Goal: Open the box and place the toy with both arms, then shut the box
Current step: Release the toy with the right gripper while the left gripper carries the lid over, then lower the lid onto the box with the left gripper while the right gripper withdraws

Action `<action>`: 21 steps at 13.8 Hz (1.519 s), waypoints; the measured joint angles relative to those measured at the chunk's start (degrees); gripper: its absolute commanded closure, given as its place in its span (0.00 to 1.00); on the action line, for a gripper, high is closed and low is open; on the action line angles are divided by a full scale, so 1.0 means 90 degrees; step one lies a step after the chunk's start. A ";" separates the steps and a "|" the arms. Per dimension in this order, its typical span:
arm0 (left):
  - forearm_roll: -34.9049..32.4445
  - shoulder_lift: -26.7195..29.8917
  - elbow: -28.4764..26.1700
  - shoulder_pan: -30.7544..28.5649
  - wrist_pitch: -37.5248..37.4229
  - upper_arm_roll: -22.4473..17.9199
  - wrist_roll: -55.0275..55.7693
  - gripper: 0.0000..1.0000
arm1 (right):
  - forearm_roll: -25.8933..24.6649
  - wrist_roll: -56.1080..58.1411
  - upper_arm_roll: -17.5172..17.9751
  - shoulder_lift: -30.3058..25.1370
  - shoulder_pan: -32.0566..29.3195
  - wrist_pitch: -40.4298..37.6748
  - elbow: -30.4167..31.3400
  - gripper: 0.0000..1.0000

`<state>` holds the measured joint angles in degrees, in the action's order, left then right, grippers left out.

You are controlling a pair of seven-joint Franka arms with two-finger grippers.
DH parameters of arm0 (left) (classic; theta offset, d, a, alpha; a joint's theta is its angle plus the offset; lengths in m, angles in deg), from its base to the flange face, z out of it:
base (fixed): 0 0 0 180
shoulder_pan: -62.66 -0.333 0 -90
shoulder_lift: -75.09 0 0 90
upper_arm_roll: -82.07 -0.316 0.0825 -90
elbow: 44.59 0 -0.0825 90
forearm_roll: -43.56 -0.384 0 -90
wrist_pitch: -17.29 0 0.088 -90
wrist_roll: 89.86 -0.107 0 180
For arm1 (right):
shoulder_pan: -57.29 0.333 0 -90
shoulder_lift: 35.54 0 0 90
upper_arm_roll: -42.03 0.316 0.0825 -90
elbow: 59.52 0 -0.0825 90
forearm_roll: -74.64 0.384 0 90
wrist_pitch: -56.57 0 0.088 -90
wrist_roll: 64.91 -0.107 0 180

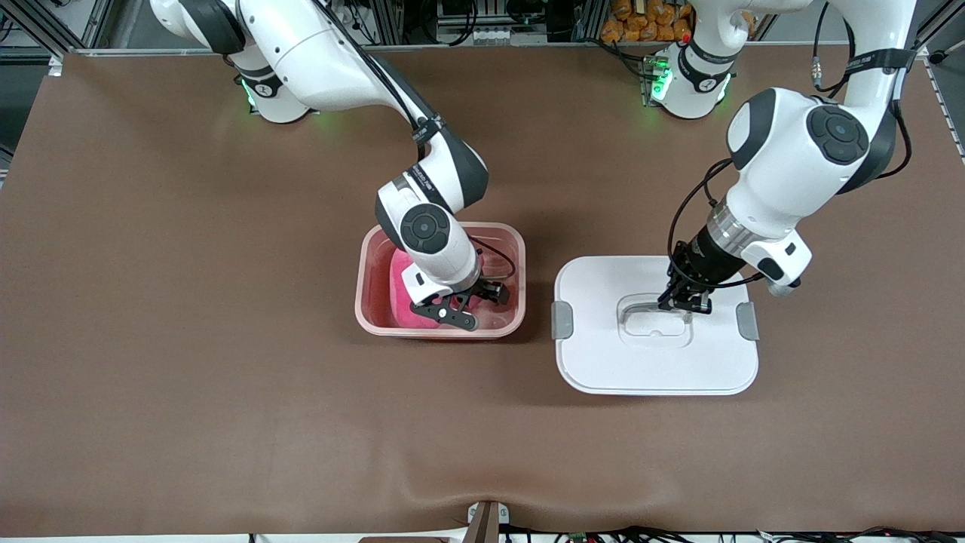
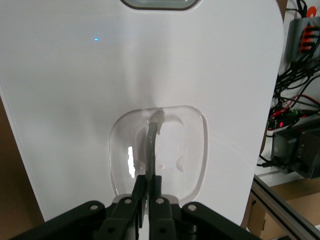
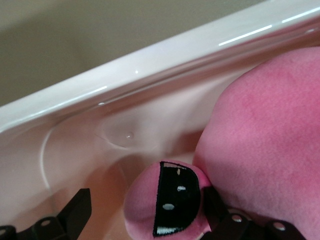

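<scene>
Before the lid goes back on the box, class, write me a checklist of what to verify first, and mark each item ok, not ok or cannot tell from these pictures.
1. Toy is inside the box: ok.
2. Right gripper has let go of the toy, fingers spread: ok.
3. Right gripper is out of the box: not ok, it is down inside the tub, over the toy.
4. Left gripper is shut on the lid's handle: ok.
5. Lid is off the table: cannot tell; it lies beside the box, toward the left arm's end.
6. Toy sits below the box rim: cannot tell.
</scene>
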<state>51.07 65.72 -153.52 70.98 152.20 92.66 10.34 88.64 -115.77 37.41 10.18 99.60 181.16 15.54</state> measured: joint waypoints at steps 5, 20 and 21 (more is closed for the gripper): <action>0.0428 -0.0011 -0.0126 0.0002 0.0266 0.0105 0.0057 1.00 | 0.0000 0.0000 -0.0135 -0.0031 -0.0091 -0.1439 -0.0957 0.00; 0.0433 -0.0227 -0.0235 0.0938 0.0745 0.0135 0.0651 1.00 | -0.0802 0.0518 -0.0198 -0.1573 -0.1563 -0.4099 -0.1489 0.00; 0.0430 -0.0227 -0.0234 0.1053 0.0751 0.0136 0.0695 1.00 | -0.0811 0.0709 -0.0203 -0.1658 -0.1700 -0.4241 -0.1493 0.00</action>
<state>54.94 63.68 -155.63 80.45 158.96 93.89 16.60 81.34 -109.40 35.58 -4.74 84.30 142.99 2.11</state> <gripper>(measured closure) 0.938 0.000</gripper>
